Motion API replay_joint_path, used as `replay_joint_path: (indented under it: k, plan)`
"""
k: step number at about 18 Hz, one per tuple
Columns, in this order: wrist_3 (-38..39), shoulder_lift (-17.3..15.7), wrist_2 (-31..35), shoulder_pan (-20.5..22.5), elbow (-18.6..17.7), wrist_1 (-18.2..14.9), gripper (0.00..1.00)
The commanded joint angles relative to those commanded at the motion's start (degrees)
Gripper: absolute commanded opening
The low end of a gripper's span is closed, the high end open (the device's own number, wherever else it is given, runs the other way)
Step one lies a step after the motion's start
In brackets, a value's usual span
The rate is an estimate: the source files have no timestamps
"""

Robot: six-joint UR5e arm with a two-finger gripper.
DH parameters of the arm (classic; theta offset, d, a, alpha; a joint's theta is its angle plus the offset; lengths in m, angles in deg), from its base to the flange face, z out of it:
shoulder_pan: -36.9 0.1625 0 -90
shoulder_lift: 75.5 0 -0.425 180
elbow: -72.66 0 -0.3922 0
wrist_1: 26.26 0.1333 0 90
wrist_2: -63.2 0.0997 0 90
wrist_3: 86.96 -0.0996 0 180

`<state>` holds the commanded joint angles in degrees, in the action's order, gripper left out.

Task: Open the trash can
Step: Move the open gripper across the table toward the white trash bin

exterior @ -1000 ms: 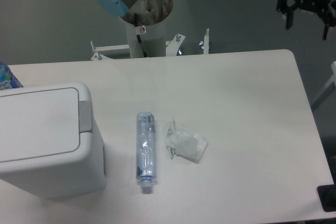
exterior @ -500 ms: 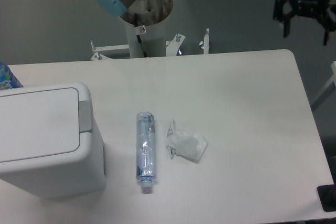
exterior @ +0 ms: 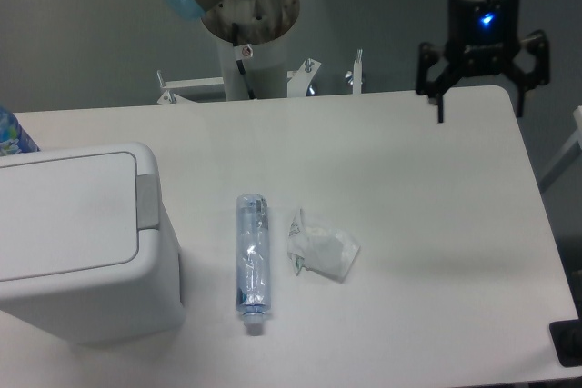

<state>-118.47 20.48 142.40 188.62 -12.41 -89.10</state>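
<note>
The trash can (exterior: 77, 243) is a large white box-shaped bin at the left edge of the table. Its flat white lid is shut. A grey push tab (exterior: 146, 199) sits on its right rim. My gripper (exterior: 481, 102) hangs above the far right part of the table, fingers pointing down and spread wide, holding nothing. It is far to the right of the trash can and well apart from it.
A clear plastic bottle (exterior: 253, 261) lies on the table right of the bin. A crumpled white wrapper (exterior: 322, 253) lies beside it. The arm's base column (exterior: 247, 34) stands behind the table's far edge. A blue-labelled object (exterior: 14, 136) peeks in at the left edge.
My gripper has moved left and down, from the frame's top right corner to above the table's far right part. The bin, bottle and wrapper have not moved.
</note>
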Motion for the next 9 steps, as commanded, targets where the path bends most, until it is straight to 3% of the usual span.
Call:
replay_joint_path:
  k: [3,6,9]
  plan:
    - [12.0,1.4,-1.0,-3.4,0.1,0.0,1.00]
    - [18.2,1.6,-2.4,-7.2,1.2,-0.2,1.00]
    - [26.3,1.6,-6.9,-8.4,1.5,-0.4,1.00]
